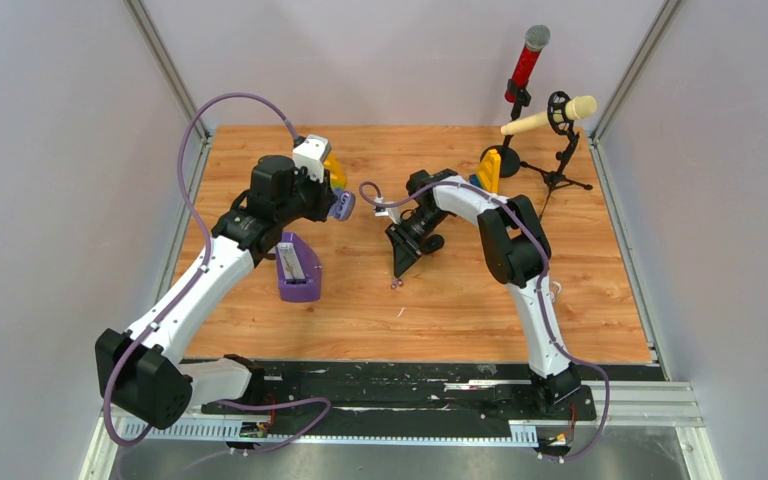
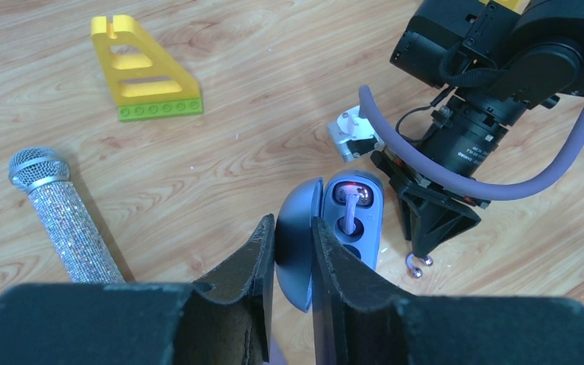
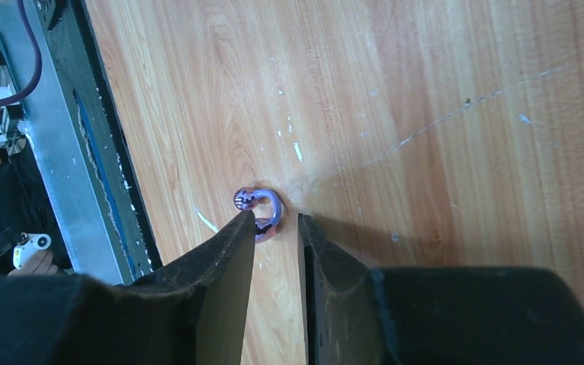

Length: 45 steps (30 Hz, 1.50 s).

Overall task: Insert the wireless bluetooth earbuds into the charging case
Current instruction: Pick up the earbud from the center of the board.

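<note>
Wooden tabletop (image 1: 460, 300), grey walls (image 1: 60, 150); left gripper (image 2: 293, 228) clamps charging case (image 2: 369, 220), right gripper (image 3: 277, 217) jaws slightly apart.

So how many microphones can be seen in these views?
3. A red microphone and a cream microphone on stands, far right; a glittery silver microphone lying on the table, left wrist view only. More may be hidden.

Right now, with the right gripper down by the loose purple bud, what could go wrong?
The purple earbud lies at one fingertip of the right gripper, outside its narrow gap; closing may flick it away.
The left gripper pinches the charging case only by its open lid; the case may swing or slip during insertion.
</note>
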Each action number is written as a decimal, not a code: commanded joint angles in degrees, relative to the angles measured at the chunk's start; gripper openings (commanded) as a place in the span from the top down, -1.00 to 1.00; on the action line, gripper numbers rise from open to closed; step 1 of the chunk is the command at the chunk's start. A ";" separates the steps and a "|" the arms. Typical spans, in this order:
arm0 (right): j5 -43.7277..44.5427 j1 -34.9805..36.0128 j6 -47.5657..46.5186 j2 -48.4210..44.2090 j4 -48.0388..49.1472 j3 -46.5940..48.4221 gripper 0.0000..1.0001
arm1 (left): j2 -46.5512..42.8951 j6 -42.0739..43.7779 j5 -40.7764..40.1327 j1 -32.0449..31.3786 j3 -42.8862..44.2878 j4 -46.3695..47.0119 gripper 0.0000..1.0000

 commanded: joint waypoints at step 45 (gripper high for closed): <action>4.94 -0.74 0.71 4.50 2.20 1.17 0.55 | -1.86 0.55 0.06 0.39 1.44 1.50 0.47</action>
